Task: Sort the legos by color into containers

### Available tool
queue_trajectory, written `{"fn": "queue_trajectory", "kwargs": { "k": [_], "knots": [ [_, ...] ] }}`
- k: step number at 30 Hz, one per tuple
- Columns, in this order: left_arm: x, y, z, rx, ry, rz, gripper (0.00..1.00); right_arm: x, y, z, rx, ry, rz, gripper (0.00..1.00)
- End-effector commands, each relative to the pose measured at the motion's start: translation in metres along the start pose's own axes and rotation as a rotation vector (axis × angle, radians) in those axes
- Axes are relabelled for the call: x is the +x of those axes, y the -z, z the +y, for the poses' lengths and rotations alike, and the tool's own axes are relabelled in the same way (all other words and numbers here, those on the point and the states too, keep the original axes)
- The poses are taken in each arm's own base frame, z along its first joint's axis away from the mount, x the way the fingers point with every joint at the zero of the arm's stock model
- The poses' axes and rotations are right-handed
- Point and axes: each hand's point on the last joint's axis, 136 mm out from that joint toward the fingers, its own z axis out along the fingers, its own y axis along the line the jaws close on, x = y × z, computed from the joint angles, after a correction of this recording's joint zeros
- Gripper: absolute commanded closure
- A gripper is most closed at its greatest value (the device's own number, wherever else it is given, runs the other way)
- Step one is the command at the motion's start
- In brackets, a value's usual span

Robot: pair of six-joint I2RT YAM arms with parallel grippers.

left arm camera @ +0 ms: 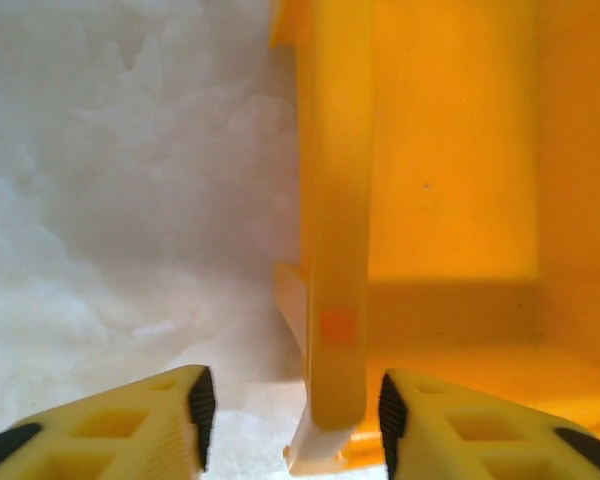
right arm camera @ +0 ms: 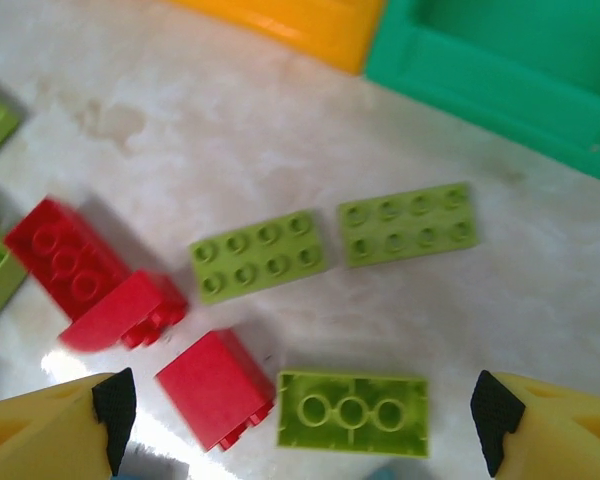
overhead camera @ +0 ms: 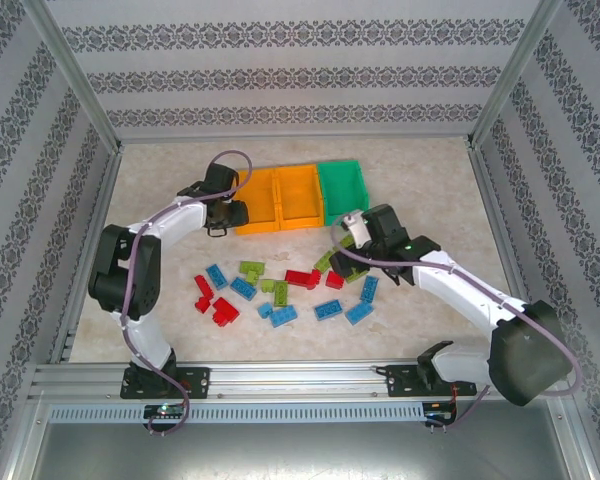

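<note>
Three bins stand in a row at the back: two orange bins (overhead camera: 258,202) (overhead camera: 300,195) and a green bin (overhead camera: 342,180). My left gripper (overhead camera: 227,213) (left arm camera: 296,410) is open and straddles the left wall (left arm camera: 340,250) of the left orange bin. Over the bricks my right gripper (overhead camera: 345,236) (right arm camera: 305,415) hangs wide open, an upturned lime brick (right arm camera: 352,412) lying between its fingertips on the table. A red brick (right arm camera: 217,385) lies beside that one, and two lime bricks (right arm camera: 258,255) (right arm camera: 408,222) lie studs up farther on. Red, blue and lime legos (overhead camera: 280,295) are scattered mid-table.
A red L-shaped piece (right arm camera: 90,275) lies left of the right gripper. Blue bricks (overhead camera: 359,313) (overhead camera: 217,275) and red bricks (overhead camera: 223,312) spread toward the near edge. The green bin's corner (right arm camera: 510,70) and an orange bin's edge (right arm camera: 300,25) sit just beyond the lime bricks. Patterned walls enclose the table.
</note>
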Motion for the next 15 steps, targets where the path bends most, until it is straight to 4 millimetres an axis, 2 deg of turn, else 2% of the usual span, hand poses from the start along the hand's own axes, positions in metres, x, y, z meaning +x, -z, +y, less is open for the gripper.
{"fn": "queue_trajectory", "kwargs": {
  "k": [1,6,15],
  "knots": [
    [-0.007,0.025,-0.006,0.025,-0.008,-0.075,0.45,0.005,0.000,0.002,0.052,0.176,0.061,0.12],
    [0.008,0.042,-0.001,0.050,-0.004,-0.099,0.31,0.009,-0.011,0.008,0.001,0.284,0.105,0.17],
    [0.034,0.058,0.011,0.062,-0.009,-0.107,0.25,0.022,-0.035,0.031,-0.123,0.410,0.198,0.31]
  ]
}}
